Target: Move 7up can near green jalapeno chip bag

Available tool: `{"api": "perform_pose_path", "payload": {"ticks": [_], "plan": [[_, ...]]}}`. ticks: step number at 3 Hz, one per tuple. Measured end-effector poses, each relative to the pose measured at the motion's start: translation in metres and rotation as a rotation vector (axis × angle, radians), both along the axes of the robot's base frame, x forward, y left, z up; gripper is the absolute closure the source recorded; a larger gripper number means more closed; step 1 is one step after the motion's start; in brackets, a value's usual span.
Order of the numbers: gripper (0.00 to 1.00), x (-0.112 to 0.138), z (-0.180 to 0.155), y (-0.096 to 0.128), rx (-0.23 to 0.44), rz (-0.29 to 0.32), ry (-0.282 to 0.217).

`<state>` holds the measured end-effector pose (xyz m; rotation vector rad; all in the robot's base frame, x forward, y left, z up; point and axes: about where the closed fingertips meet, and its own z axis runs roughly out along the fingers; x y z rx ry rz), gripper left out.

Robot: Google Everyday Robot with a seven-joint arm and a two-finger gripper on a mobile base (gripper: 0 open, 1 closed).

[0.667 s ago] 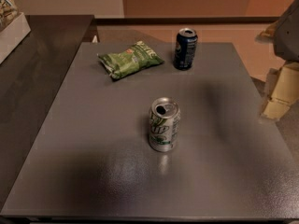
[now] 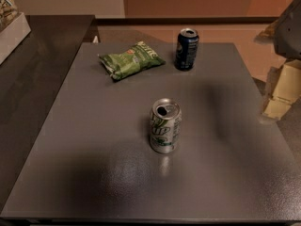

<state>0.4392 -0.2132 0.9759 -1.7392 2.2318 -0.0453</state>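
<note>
- Two cans stand on the grey matte tabletop [image 2: 94,173], and one snack bag lies on it.
- The silver aluminium 7up can with green-and-white markings [image 2: 165,126] is near the middle of the table, upright. Its long axis is vertical, its silver top with the dark mouth faces up, and its logo is turned toward the camera.
- The small flat crinkly green jalapeno chip bag with white lettering [image 2: 130,60] lies at the far left, well apart from the 7up can. Its long axis is slanted, with the right end farther back.
- The dark blue soda can [image 2: 186,49] stands upright just right of the bag.
- One gripper [image 2: 282,93], cream-coloured, hangs off the table's right edge, well apart from all three; it is wide open.
</note>
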Motion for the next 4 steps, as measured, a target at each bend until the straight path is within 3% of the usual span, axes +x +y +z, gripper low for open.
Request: {"api": "perform_pose_path", "payload": {"ticks": [1, 4], "plan": [[0.0, -0.002, -0.007, 0.021, 0.067, 0.042, 0.024], [0.0, -0.021, -0.045, 0.131, 0.274, 0.211, 0.034]]}}
